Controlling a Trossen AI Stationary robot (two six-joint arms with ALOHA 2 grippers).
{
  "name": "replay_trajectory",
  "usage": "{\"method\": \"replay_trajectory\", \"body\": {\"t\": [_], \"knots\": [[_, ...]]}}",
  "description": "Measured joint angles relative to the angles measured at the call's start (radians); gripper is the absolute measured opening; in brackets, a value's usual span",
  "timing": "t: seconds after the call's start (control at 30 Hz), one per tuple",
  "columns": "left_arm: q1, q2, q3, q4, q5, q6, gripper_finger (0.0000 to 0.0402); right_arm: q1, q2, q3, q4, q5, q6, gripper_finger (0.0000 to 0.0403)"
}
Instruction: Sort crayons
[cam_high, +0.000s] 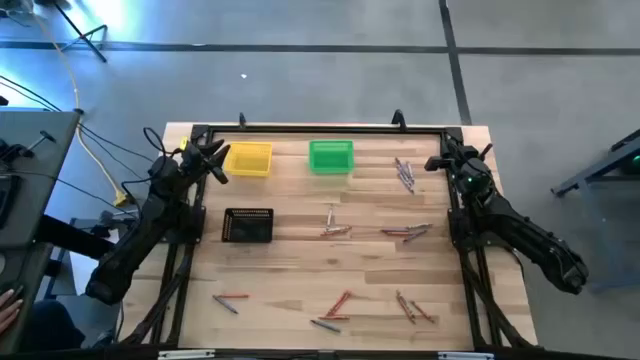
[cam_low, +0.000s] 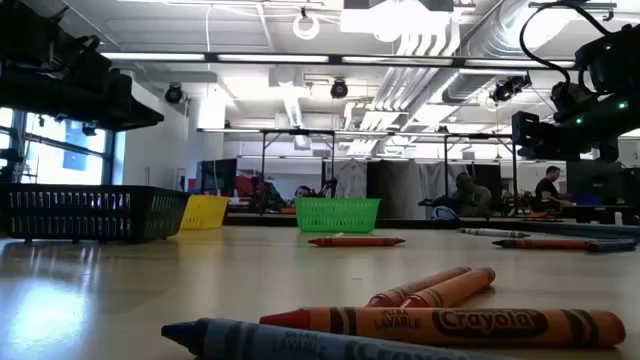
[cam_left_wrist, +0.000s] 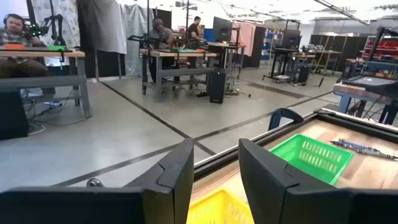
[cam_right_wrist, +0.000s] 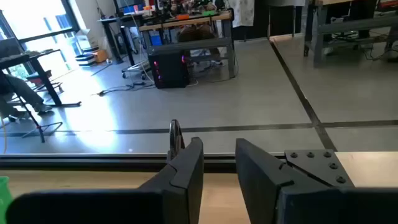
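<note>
Crayons lie scattered on the wooden table: a grey bunch at the far right (cam_high: 404, 174), orange-red and grey ones mid-table (cam_high: 336, 230) (cam_high: 406, 231), and groups near the front edge (cam_high: 229, 299) (cam_high: 335, 310) (cam_high: 413, 308). In the low view, orange and blue crayons (cam_low: 450, 322) lie close up. My left gripper (cam_high: 213, 160) hovers at the far left beside the yellow bin (cam_high: 249, 159); its fingers stand apart and hold nothing (cam_left_wrist: 214, 180). My right gripper (cam_high: 443, 158) hovers at the far right corner, its fingers also apart and empty (cam_right_wrist: 219, 168).
A yellow bin and a green bin (cam_high: 331, 156) stand along the far edge, and a black mesh bin (cam_high: 248, 225) sits at mid-left. A dark rail (cam_high: 320, 128) runs along the far edge. People sit at benches in the room beyond.
</note>
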Motion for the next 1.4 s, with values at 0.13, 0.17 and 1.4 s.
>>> {"method": "replay_trajectory", "body": {"t": [0.13, 0.17, 1.4], "knots": [[0.0, 0.0, 0.0, 0.0, 0.0, 0.0, 0.0117, 0.0, 0.0, 0.0, 0.0, 0.0, 0.0, 0.0089], [0.0, 0.0, 0.0, 0.0, 0.0, 0.0, 0.0117, 0.0, 0.0, 0.0, 0.0, 0.0, 0.0, 0.0089], [0.0, 0.0, 0.0, 0.0, 0.0, 0.0, 0.0117, 0.003, 0.012, 0.108, -0.112, -0.177, 0.027, 0.0089]]}}
